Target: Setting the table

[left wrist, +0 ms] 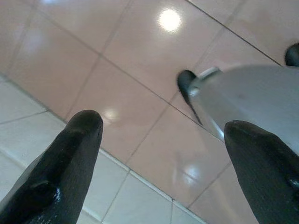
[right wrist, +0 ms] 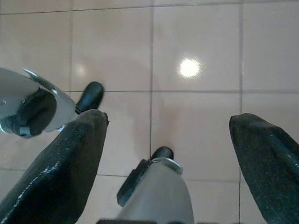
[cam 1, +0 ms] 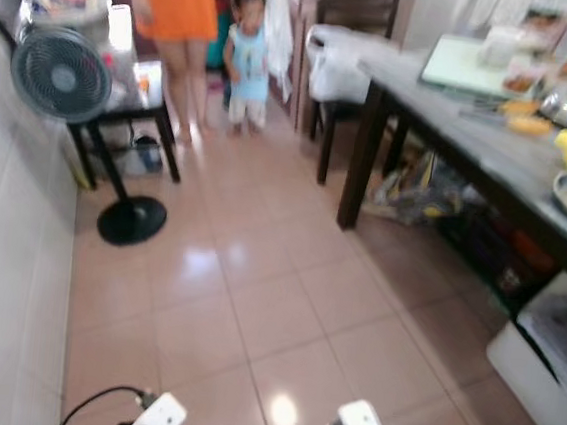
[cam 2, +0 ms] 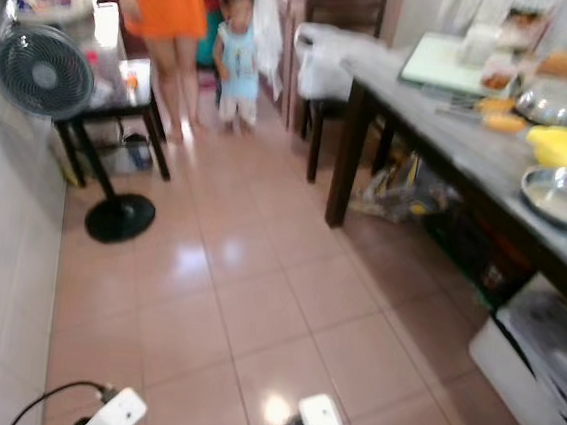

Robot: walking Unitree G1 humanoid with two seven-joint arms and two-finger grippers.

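Note:
A long dark-legged table with a grey top (cam 1: 453, 123) runs along the right side. On it stand a yellow bowl (cam 2: 566, 147), a metal plate (cam 2: 566, 197), a pale green board (cam 2: 438, 65) and several blurred dishes of food at the far end. Both arms hang low over the pink tiled floor (cam 1: 255, 300). My left gripper (left wrist: 163, 158) is open with nothing between its fingers (left wrist: 70, 158). My right gripper (right wrist: 166, 163) is open too, with its black fingers (right wrist: 65, 172) spread above the tiles and my own feet.
A standing fan (cam 1: 61, 74) and a black side table (cam 1: 123, 107) line the white tiled wall on the left. A person in orange (cam 1: 177, 11) and a shorter person in light blue (cam 1: 248, 63) stand at the back. A chair (cam 1: 348, 68) holds a white bag; a white bin (cam 1: 539, 373) sits under the table.

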